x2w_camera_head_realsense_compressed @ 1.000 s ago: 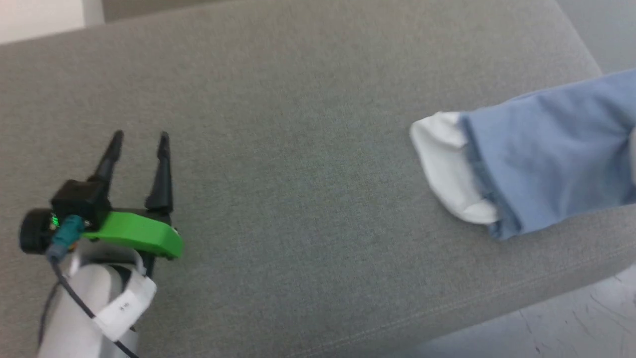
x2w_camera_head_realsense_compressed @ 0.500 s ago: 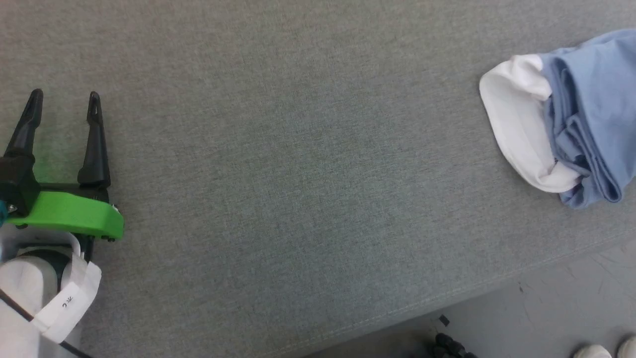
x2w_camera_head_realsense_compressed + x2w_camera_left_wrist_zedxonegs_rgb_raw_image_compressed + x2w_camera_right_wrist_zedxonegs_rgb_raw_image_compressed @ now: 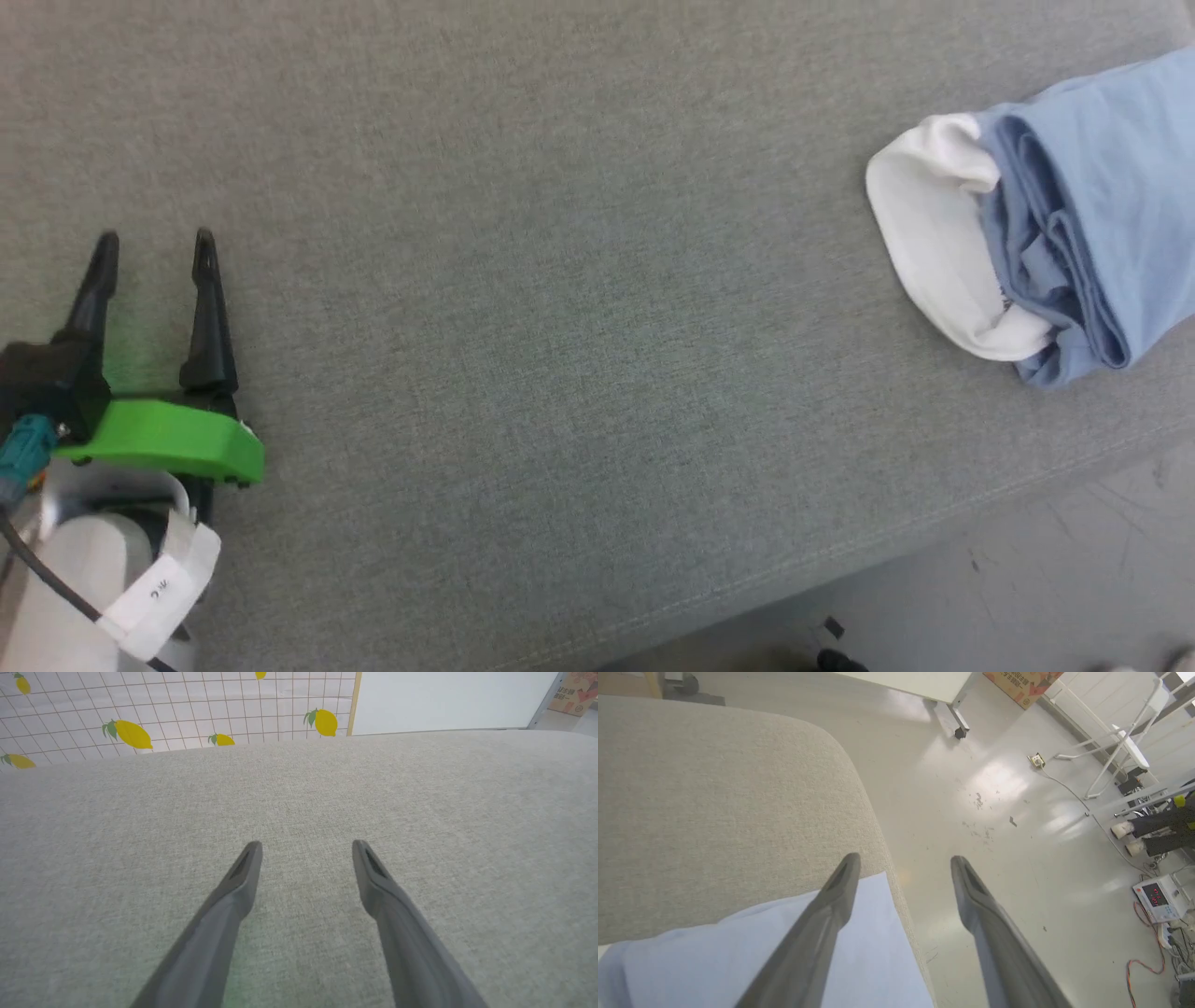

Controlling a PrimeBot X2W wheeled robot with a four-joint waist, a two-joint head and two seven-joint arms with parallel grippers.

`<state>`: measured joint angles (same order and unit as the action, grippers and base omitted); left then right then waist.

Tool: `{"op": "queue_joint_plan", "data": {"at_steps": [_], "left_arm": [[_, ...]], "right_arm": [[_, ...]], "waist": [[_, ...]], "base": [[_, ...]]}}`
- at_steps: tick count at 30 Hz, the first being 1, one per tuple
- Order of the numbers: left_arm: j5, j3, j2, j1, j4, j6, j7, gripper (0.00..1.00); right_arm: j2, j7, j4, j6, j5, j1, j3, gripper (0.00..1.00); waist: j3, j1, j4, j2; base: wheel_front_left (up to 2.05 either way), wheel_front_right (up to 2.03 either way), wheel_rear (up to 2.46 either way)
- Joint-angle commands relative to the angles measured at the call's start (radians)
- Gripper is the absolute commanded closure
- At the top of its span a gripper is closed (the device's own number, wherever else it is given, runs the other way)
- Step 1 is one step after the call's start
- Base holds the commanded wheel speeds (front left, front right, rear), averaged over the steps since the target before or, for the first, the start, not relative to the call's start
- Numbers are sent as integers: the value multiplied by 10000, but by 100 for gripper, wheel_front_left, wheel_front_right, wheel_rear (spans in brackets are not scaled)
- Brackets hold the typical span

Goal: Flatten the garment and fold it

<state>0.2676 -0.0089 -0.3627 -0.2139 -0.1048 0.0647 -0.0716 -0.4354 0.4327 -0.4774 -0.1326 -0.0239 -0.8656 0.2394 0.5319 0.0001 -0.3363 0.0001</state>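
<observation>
The garment (image 3: 1083, 215), light blue with a white inner part at its left end, lies bunched on the grey cushion (image 3: 560, 280) at the right of the head view. From the right wrist its pale blue cloth (image 3: 752, 952) shows under my right gripper (image 3: 903, 863), which is open above the cushion's rounded edge with nothing between its fingers. Far off at the lower left of the head view, my left gripper (image 3: 154, 247) hovers open over bare cushion. The left wrist view has that gripper (image 3: 306, 847) open over grey fabric too.
The cushion's front edge runs along the lower right, with pale floor (image 3: 1074, 579) below it. In the right wrist view the floor (image 3: 994, 788) holds cables, a white folding chair (image 3: 1125, 737) and a small device with a red display (image 3: 1157, 898). A lemon-patterned wall (image 3: 140, 714) stands beyond the cushion.
The head camera has shifted across the frames. The garment, a stretched raised band one second ago, now lies bunched on the cushion. The left gripper stays open.
</observation>
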Motion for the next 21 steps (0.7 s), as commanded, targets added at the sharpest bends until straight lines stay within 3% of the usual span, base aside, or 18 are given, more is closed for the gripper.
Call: {"op": "queue_joint_plan", "data": {"at_steps": [1, 6, 12, 21], "left_arm": [[162, 68, 134, 182, 174, 107, -204, 0], [448, 115, 606, 461, 826, 258, -777, 0], [729, 238, 987, 808, 1414, 393, -1267, 0], [950, 326, 1355, 1351, 1813, 511, -1601, 0]], "right_arm": [[100, -521, 170, 19, 259, -193, -409, 0], [492, -2321, 558, 19, 927, -299, -1310, 0], [1693, -4271, 956, 19, 1790, 53, -1559, 0], [3366, -6250, 1935, 19, 2482, 2377, -1759, 0]], "waist": [[-1207, -1, 314, -1], [-2380, -1, 669, -1], [-3526, -1, 1230, -1], [-4855, -1, 2159, -1]], "base": [[0, 0, 0], [0, 0, 0], [0, 0, 0], [0, 0, 0]]}}
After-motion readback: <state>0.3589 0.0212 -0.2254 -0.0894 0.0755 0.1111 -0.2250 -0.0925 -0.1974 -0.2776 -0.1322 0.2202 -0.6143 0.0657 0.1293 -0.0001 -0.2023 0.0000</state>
